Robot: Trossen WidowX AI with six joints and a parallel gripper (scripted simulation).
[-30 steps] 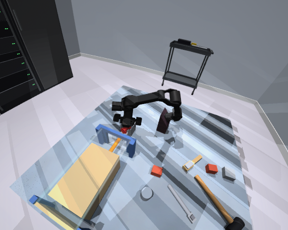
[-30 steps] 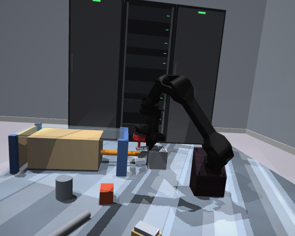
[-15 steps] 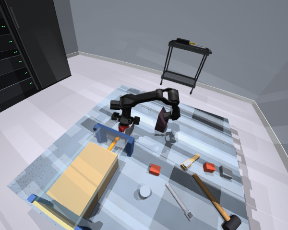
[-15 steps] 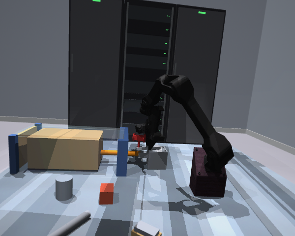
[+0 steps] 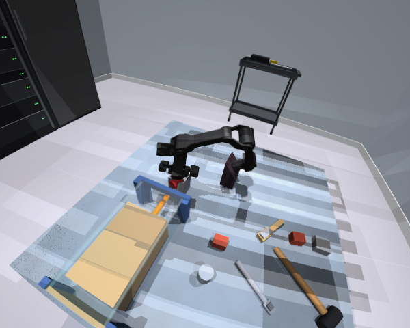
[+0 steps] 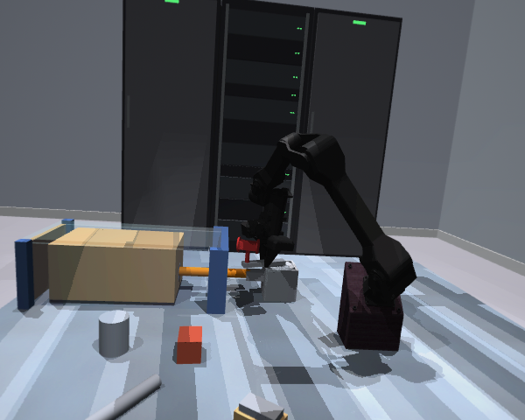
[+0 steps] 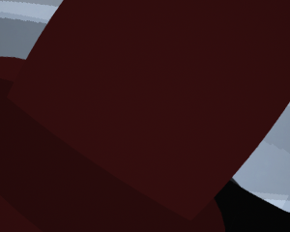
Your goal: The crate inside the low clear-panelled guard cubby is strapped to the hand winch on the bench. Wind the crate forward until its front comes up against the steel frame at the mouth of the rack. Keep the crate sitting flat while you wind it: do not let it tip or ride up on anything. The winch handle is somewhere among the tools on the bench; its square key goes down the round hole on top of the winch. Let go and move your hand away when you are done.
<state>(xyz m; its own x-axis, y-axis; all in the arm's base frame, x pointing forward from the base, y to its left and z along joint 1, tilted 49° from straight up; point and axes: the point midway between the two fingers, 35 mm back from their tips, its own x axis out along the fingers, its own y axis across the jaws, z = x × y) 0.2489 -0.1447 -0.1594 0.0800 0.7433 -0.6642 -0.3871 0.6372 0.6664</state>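
Item, crate [image 6: 113, 266]: tan carton, likely rigid and fairly heavy, best moved only by its orange strap [image 6: 204, 271], never by hand; it sits flat inside the clear guard cubby [image 5: 92, 243] toward the bench's near-left corner, long axis running from that corner toward the blue steel frame [image 6: 217, 271], front face short of it. Item, winch handle [image 6: 247, 244]: red, stiff, small; gripper [image 6: 265, 253] clamped on it atop the grey winch [image 6: 278, 282], just beyond the frame.
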